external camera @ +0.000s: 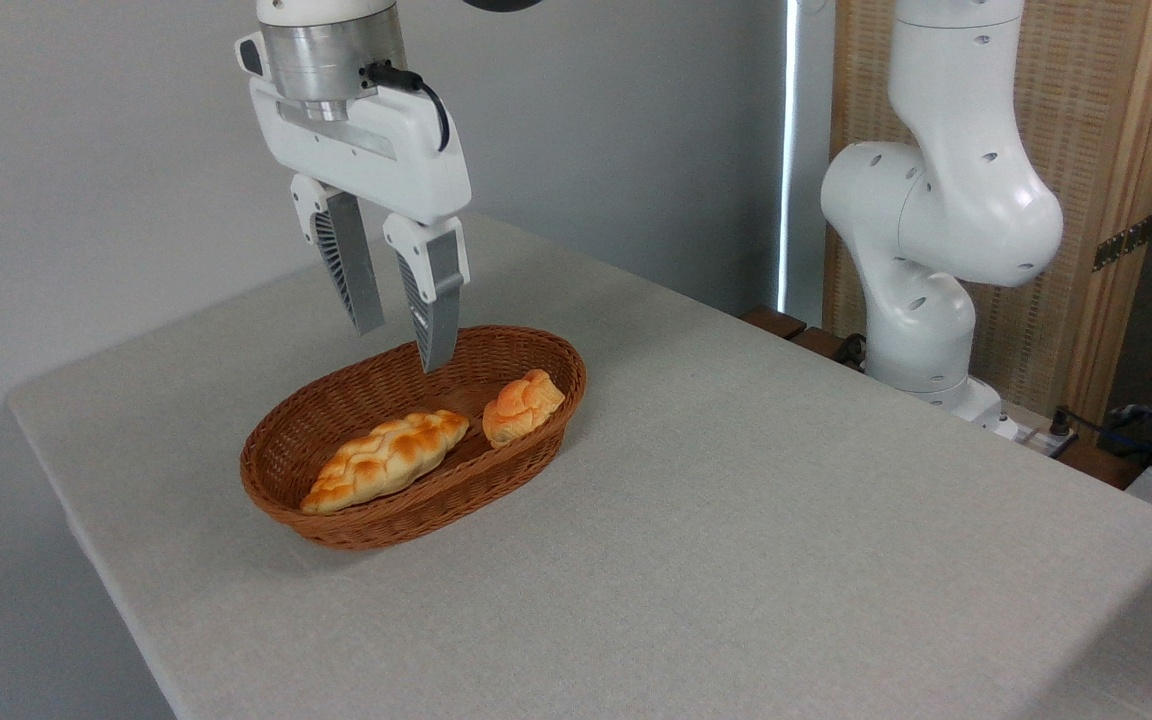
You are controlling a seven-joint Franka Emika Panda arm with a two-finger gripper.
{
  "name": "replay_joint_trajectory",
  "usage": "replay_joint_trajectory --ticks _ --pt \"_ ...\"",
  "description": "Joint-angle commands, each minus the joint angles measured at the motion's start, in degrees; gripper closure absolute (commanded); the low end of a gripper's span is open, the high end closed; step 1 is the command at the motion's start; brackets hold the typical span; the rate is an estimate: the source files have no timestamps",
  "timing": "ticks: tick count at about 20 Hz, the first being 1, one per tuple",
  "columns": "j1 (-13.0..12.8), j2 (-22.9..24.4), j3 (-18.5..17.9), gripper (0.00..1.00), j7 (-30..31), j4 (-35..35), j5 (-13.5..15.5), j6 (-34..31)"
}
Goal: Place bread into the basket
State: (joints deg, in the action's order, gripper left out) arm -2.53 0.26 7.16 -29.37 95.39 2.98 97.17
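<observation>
The fixed camera shows the claw [401,345] in the upper left of the frame, hanging above the far rim of the basket [336,525] with its two ribbed fingers [351,270] spread apart and nothing between them. The fingertips point down and do not touch the wicker. The basket sits left of centre on the grey table [736,520]. The bread [522,405], a small round orange-golden bun, lies inside the basket at its right end, leaning against the inner wall. A longer, paler braided loaf [386,460] lies in the middle and left part of the same basket, just beside the bun. The white arm's base and lower joints [936,250] stand at the right side of the frame, behind the table's far edge, before a wooden screen [1106,150].
</observation>
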Motion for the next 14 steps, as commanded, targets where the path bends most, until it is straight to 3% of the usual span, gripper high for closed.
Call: replay_joint_trajectory --ticks 1,14 --pt "0.2 -0.2 -3.8 0.00 -7.2 -2.3 2.6 -3.0" --pt "0.2 0.0 -5.2 0.00 -7.2 -5.8 3.2 -8.1"
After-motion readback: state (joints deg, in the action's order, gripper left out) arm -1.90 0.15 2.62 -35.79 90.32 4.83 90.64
